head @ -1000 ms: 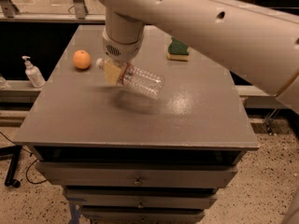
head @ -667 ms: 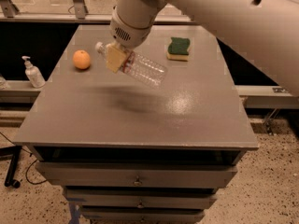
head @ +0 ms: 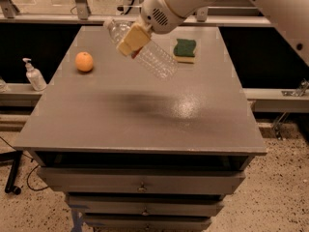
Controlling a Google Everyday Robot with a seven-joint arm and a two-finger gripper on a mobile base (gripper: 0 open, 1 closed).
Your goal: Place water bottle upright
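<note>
The water bottle (head: 153,58) is a clear ribbed plastic bottle. It hangs tilted in the air above the grey table top (head: 140,110), its cap end up and to the left, its base down and to the right. My gripper (head: 131,39) is shut on the water bottle around its middle, with a tan finger pad (head: 130,40) across it. The white arm reaches in from the upper right. A dark shadow lies on the table below the bottle.
An orange (head: 84,62) sits at the table's back left. A green sponge on a yellow pad (head: 185,50) lies at the back right. A small white pump-dispenser bottle (head: 34,75) stands on a ledge left of the table. Drawers sit under the table top.
My gripper has lifted the water bottle higher above the table and carried it toward the back. The bottle stays tilted in the grip.
</note>
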